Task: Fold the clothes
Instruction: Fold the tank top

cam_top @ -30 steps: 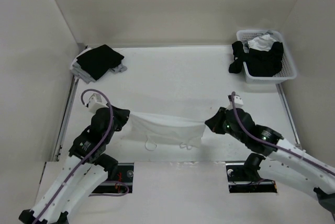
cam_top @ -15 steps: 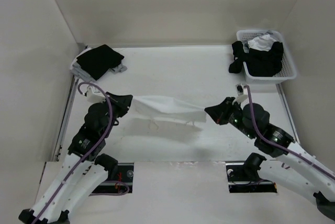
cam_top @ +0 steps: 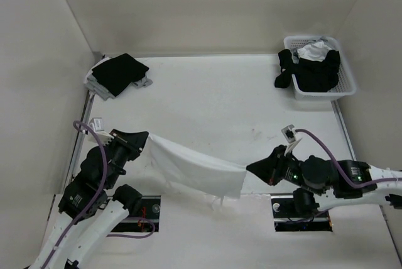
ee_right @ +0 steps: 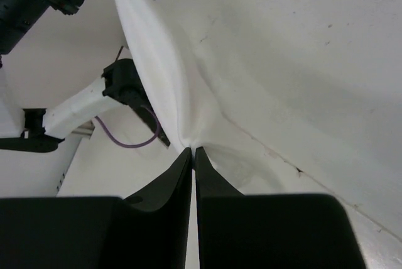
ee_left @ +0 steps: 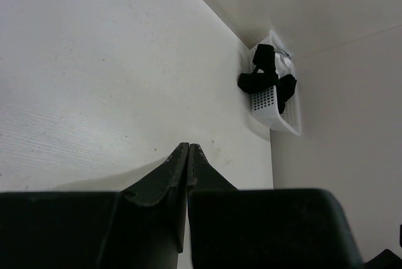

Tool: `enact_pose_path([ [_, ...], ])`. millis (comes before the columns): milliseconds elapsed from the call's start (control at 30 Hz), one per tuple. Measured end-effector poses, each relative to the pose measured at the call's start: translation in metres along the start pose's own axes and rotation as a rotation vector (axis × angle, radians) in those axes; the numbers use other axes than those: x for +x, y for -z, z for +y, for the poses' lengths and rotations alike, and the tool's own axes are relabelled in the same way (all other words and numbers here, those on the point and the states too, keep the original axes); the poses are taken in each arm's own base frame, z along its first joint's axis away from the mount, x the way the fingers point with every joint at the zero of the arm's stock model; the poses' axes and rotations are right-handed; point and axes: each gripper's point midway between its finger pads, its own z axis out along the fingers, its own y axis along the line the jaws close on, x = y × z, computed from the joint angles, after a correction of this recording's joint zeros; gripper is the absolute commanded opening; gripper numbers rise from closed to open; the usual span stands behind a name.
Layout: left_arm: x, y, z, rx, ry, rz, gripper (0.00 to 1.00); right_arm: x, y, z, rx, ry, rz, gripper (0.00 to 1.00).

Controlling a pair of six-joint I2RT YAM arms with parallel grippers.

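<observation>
The clothes (cam_top: pixel 195 168), a thin white top, hang stretched between my two grippers near the table's front edge, sagging from upper left to lower right. My left gripper (cam_top: pixel 145 137) is shut on the cloth's left corner. In the left wrist view the left gripper (ee_left: pixel 189 146) shows its jaws pressed together, with the cloth itself out of sight there. My right gripper (cam_top: pixel 247 168) is shut on the right corner. In the right wrist view the clothes (ee_right: pixel 163 74) bunch into the shut right gripper (ee_right: pixel 192 149) and run off toward the left arm.
A white basket (cam_top: pixel 344 85) with black and white garments (cam_top: pixel 317 71) stands at the back right, also seen as the basket (ee_left: pixel 276 109) in the left wrist view. A black folded garment (cam_top: pixel 119 73) on grey cloth lies at the back left.
Both grippers have pulled back toward the near edge with the cloth, after lifting it half a second ago. The cloth now slopes down to the right and reaches the front edge.
</observation>
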Motion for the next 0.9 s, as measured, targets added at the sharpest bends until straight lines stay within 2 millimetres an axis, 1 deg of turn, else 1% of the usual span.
enact_pose_path([
  [67,0.002,-0.001,0.005,-0.018,0.0,0.007,0.0,-0.001,-0.003,0.0,0.021,0.003,-0.009,0.08],
  [100,0.005,-0.002,0.007,-0.028,-0.002,0.013,0.0,-0.002,-0.007,-0.005,0.051,0.0,-0.02,0.08],
  [133,0.008,-0.005,0.011,-0.043,-0.006,0.019,0.0,-0.006,-0.013,-0.014,0.09,-0.005,-0.039,0.08],
  [200,0.018,-0.017,0.023,-0.091,-0.023,0.039,0.0,-0.016,-0.03,-0.045,0.2,-0.023,-0.094,0.07],
  [233,0.025,-0.026,0.031,-0.124,-0.034,0.053,0.0,-0.02,-0.039,-0.065,0.259,-0.034,-0.119,0.07],
  [300,0.042,-0.048,0.049,-0.201,-0.063,0.092,0.0,-0.021,-0.058,-0.108,0.359,-0.072,-0.127,0.07],
  [400,0.067,-0.088,0.088,-0.34,-0.114,0.144,0.0,-0.018,-0.083,-0.175,0.494,-0.158,-0.091,0.08],
  [433,0.073,-0.099,0.1,-0.38,-0.122,0.155,0.0,-0.016,-0.09,-0.189,0.525,-0.18,-0.07,0.08],
  [467,0.078,-0.112,0.113,-0.422,-0.128,0.167,0.0,-0.013,-0.098,-0.202,0.547,-0.196,-0.043,0.08],
  [533,0.087,-0.137,0.135,-0.488,-0.127,0.185,0.0,-0.01,-0.113,-0.215,0.556,-0.206,-0.003,0.08],
  [600,0.092,-0.158,0.149,-0.514,-0.118,0.189,0.0,-0.011,-0.129,-0.224,0.552,-0.214,0.026,0.08],
  [633,0.093,-0.167,0.154,-0.525,-0.113,0.189,0.0,-0.017,-0.137,-0.231,0.552,-0.222,0.027,0.08],
  [700,0.091,-0.185,0.156,-0.528,-0.104,0.181,0.0,-0.031,-0.153,-0.245,0.556,-0.24,0.014,0.08],
  [733,0.087,-0.196,0.153,-0.518,-0.098,0.17,0.0,-0.04,-0.161,-0.252,0.552,-0.247,0.003,0.08],
  [833,0.071,-0.225,0.135,-0.458,-0.076,0.125,0.0,-0.063,-0.182,-0.267,0.541,-0.26,-0.026,0.08],
  [900,0.056,-0.239,0.123,-0.415,-0.06,0.087,0.0,-0.076,-0.194,-0.275,0.532,-0.265,-0.042,0.08],
])
